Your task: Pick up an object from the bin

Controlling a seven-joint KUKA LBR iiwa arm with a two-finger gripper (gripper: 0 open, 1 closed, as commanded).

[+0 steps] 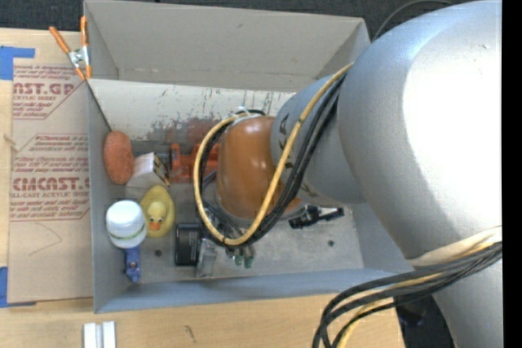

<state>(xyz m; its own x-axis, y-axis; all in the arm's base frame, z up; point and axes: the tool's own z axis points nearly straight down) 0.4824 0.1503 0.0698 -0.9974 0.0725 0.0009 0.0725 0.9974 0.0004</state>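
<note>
My gripper (222,251) is low in the bin's front middle, mostly hidden under the arm's orange cover. A small black block (187,244) lies right beside it on the left, on the bin floor. Just left of that sits a yellow rubber duck (157,210). A white-capped bottle (126,223) stands further left, with a small blue piece (132,266) in front of it. Whether anything is in the gripper I cannot tell.
An orange-brown oval thing (118,156) lies at the left wall, with a white and brown block (146,167) and an orange item (177,164) beside it. A black part (315,216) lies right of the arm. The arm covers the bin's right half.
</note>
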